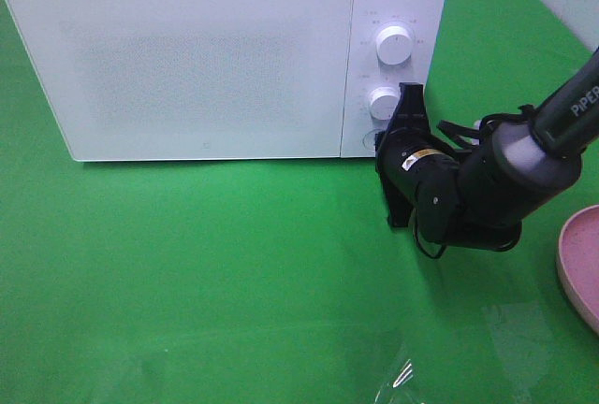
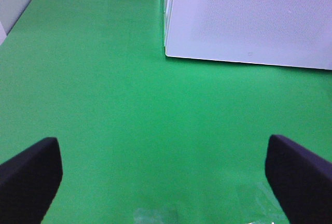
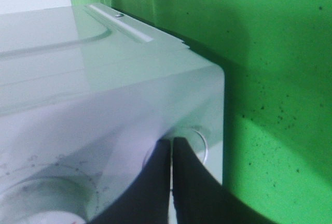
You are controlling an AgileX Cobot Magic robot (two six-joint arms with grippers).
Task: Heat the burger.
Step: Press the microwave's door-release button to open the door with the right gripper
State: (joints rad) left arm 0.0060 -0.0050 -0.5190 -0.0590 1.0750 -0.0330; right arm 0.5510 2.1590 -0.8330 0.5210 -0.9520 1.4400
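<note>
The burger is out of view in every frame. The white microwave (image 1: 206,58) stands at the back of the green cloth with its door shut. My right gripper (image 1: 380,140) is shut, and its tips rest against the round button (image 3: 193,137) at the lower corner of the control panel, below the two dials (image 1: 394,44). The wrist view shows the closed right gripper (image 3: 171,143) meeting that button. My left gripper (image 2: 166,182) hangs open over bare green cloth in front of the microwave (image 2: 249,16), with nothing between its fingers (image 2: 28,175).
A round pink plate (image 1: 582,264) lies at the right edge of the table, and what shows of it carries nothing. A patch of shiny clear tape (image 1: 402,376) sits near the front edge. A grey wall borders the cloth at the far right.
</note>
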